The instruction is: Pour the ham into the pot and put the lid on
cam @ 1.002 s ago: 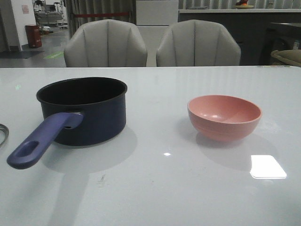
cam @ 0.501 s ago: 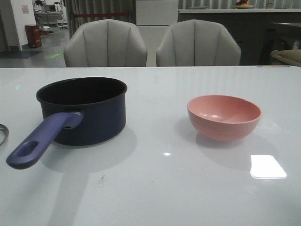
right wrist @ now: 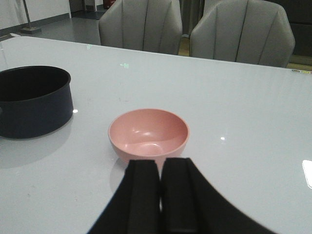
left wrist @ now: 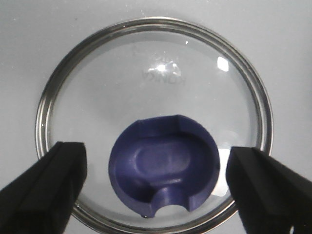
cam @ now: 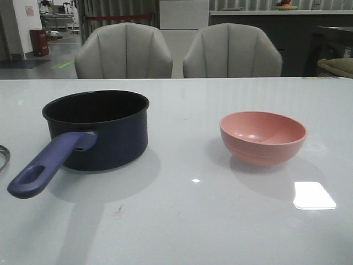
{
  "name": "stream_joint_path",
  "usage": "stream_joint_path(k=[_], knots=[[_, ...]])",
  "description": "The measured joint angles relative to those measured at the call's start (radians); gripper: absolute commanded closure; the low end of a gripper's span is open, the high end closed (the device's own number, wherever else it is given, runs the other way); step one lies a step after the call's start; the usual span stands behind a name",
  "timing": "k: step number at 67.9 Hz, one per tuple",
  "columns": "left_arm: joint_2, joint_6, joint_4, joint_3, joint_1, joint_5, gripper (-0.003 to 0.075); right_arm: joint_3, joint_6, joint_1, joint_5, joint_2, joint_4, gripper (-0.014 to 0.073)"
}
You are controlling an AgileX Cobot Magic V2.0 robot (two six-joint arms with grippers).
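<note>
Standing apart: one pot [cam: 98, 130], one bowl [cam: 263, 137]; left tool [left wrist: 156, 185] spread over one lid [left wrist: 155, 122], right tool [right wrist: 160, 195] closed, empty.

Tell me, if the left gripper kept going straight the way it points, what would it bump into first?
Most likely the lid: the left gripper, jaws wide open, points at its dark-blue knob. How far off is unclear.

The table [cam: 182, 221] has a smooth, glossy white top that mirrors the lamps. The pot [cam: 105, 130] looks like dark enamelled metal, matt black inside — its handle [cam: 47, 165] is matt plastic. The pink bowl [cam: 263, 137] seems smooth plastic with a soft shine. The lid [left wrist: 153, 87] is clear glass with a polished steel rim — its knob [left wrist: 163, 170] is matt blue plastic.
</note>
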Motion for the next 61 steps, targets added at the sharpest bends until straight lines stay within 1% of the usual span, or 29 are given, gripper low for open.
stream_joint_path(k=[12, 16, 22, 29, 36, 44, 50, 61], knots=[[0.057, 0.009, 0.000, -0.024, 0.000, 0.015, 0.0105, 0.000, 0.000, 0.000, 0.000, 0.000, 0.000, 0.0432], [0.074, 0.015, 0.000, -0.034, 0.000, 0.024, 0.0118, 0.000, 0.000, 0.000, 0.000, 0.000, 0.000, 0.0432], [0.089, 0.021, 0.000, -0.041, 0.000, 0.031, 0.0181, 0.000, 0.000, 0.000, 0.000, 0.000, 0.000, 0.0432], [0.098, 0.025, -0.002, -0.048, 0.000, 0.035, 0.0309, 0.000, 0.000, 0.000, 0.000, 0.000, 0.000, 0.0432], [0.101, 0.031, -0.002, -0.057, 0.000, 0.040, 0.0417, 0.000, 0.000, 0.000, 0.000, 0.000, 0.000, 0.0432], [0.102, 0.032, -0.006, -0.058, 0.000, 0.040, 0.0507, 0.000, 0.000, 0.000, 0.000, 0.000, 0.000, 0.0432], [0.102, 0.032, -0.007, -0.059, 0.000, 0.040, 0.0535, 0.000, 0.000, 0.000, 0.000, 0.000, 0.000, 0.0432], [0.102, 0.034, -0.008, -0.059, 0.000, 0.040, 0.0535, 0.000, 0.000, 0.000, 0.000, 0.000, 0.000, 0.0432]])
